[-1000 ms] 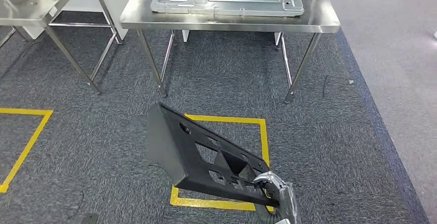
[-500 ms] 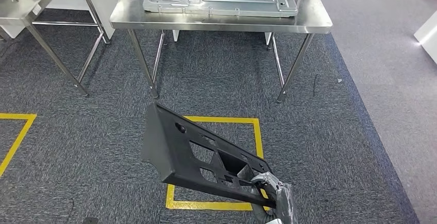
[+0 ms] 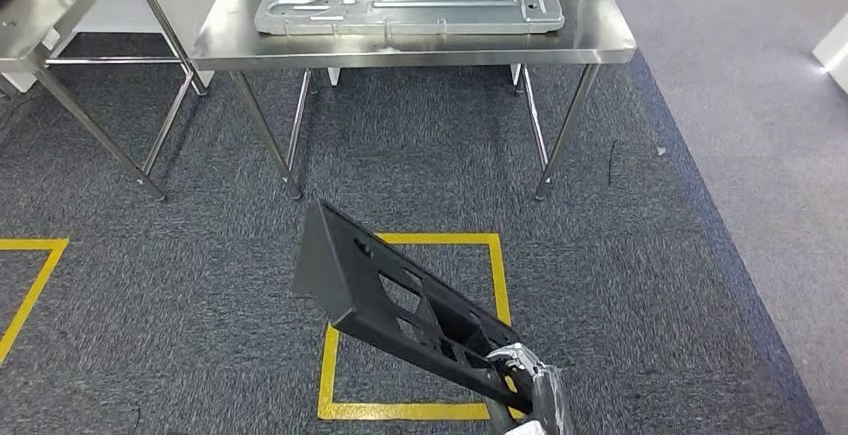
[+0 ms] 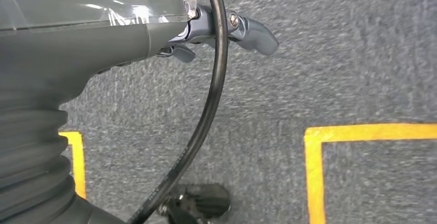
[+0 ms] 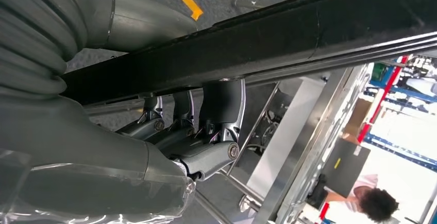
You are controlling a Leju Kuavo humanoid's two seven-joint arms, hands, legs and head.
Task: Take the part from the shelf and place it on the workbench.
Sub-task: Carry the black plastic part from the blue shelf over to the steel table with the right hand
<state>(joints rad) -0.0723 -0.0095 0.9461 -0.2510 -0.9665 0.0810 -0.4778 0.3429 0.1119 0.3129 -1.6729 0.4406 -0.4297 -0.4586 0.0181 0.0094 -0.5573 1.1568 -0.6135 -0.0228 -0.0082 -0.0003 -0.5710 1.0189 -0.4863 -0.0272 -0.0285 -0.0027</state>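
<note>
A long black part (image 3: 400, 305) with several cut-outs juts up and to the left over the carpet, and my right hand (image 3: 525, 380) holds it by its near end at the bottom of the head view. In the right wrist view the dark fingers (image 5: 221, 105) wrap around the part's black bar (image 5: 257, 44). The steel workbench (image 3: 600, 45) stands ahead, a few steps beyond the part. My left hand (image 4: 154, 33) hangs over the carpet and holds nothing, one finger (image 4: 255, 33) sticking out.
A silver pressed metal panel (image 3: 410, 0) covers most of the workbench top. A second steel table (image 3: 60, 15) stands at the far left. A yellow taped square (image 3: 495, 285) marks the carpet under the part. A person (image 5: 371, 201) is far off.
The camera has moved: the workbench and floor marks have shifted left in the picture. The black part stays in my right hand, now turned more edge-on.
</note>
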